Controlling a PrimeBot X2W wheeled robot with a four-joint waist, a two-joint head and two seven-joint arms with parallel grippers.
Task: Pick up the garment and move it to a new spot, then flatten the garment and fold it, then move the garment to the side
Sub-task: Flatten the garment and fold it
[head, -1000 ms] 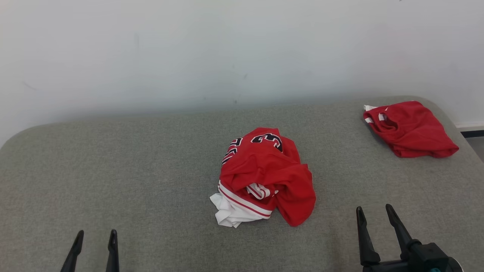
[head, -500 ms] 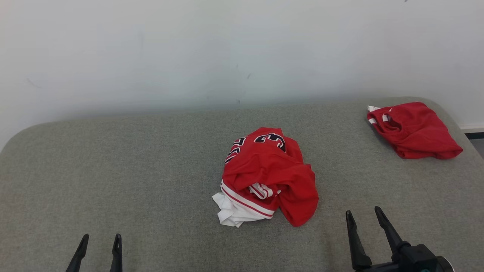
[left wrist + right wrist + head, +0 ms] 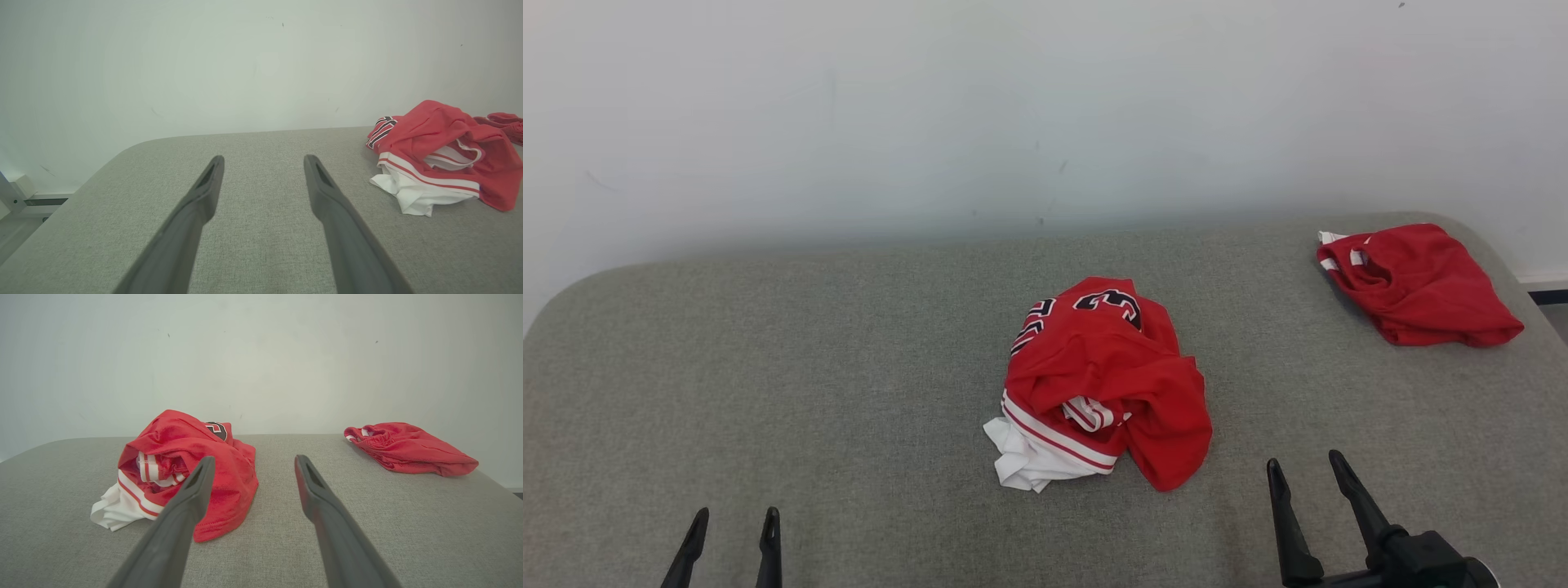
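Tools, two: left tool [image 3: 734,514] and right tool [image 3: 1303,459], both spread and empty, low over the desk [image 3: 809,367]. One crumpled jersey [image 3: 1103,384] lies mid-desk, between them and farther out. One other red garment [image 3: 1417,282] sits at the far right. Risk: pinching only a loose fold could let the bundle slip or drag.

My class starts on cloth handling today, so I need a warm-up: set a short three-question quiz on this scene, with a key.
1. Which stands nearer the crumpled jersey: the left gripper or the right gripper?
2. True or false: the right gripper is shut on the jersey.
3. Where on the grey pad does the second red garment lie? A) far right corner B) far left corner C) on the jersey

Key: 1 right gripper; 2 false, both grippers are open and apart from it; 3 A.
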